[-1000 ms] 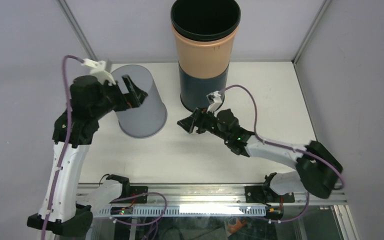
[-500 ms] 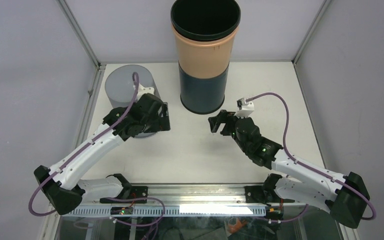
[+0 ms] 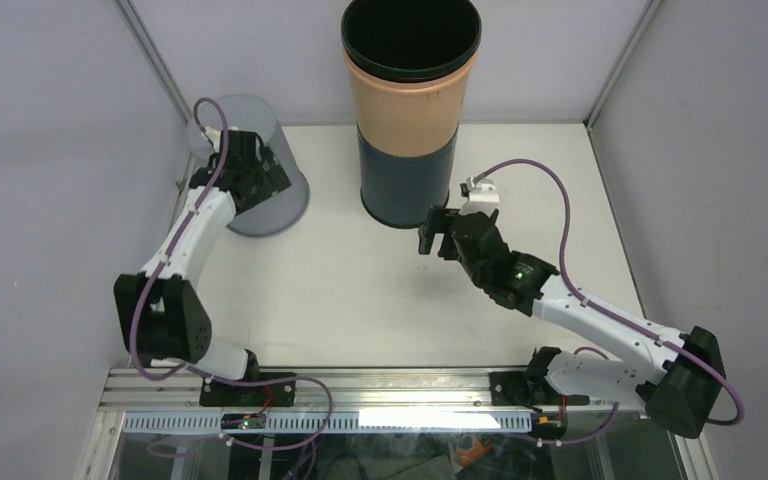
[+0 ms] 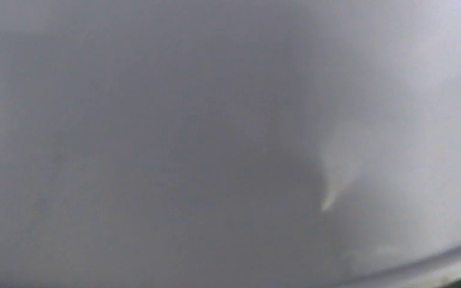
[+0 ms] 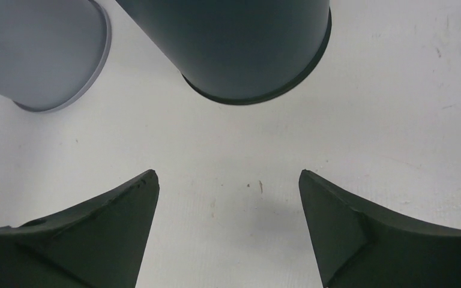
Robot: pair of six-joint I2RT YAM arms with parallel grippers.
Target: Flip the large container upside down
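Observation:
A grey translucent container (image 3: 260,195) leans at the back left with its mouth rim down on the table, and its rim also shows in the right wrist view (image 5: 54,72). My left gripper (image 3: 252,168) is pressed on its side wall and is open. The left wrist view shows only the grey wall (image 4: 156,150), with the fingers hidden. A tall peach and dark blue container (image 3: 408,110) stands upright at the back centre, mouth up, and its dark base also shows in the right wrist view (image 5: 240,48). My right gripper (image 3: 432,234) is open and empty over bare table just in front of that base (image 5: 228,180).
The white table (image 3: 380,300) is fenced by metal frame posts (image 3: 160,70) at the back corners and grey walls on both sides. A metal rail (image 3: 360,385) runs along the near edge by the arm bases.
My left arm has pushed the grey container back and to the left corner. My right gripper has moved slightly right and closer to the tall container's base.

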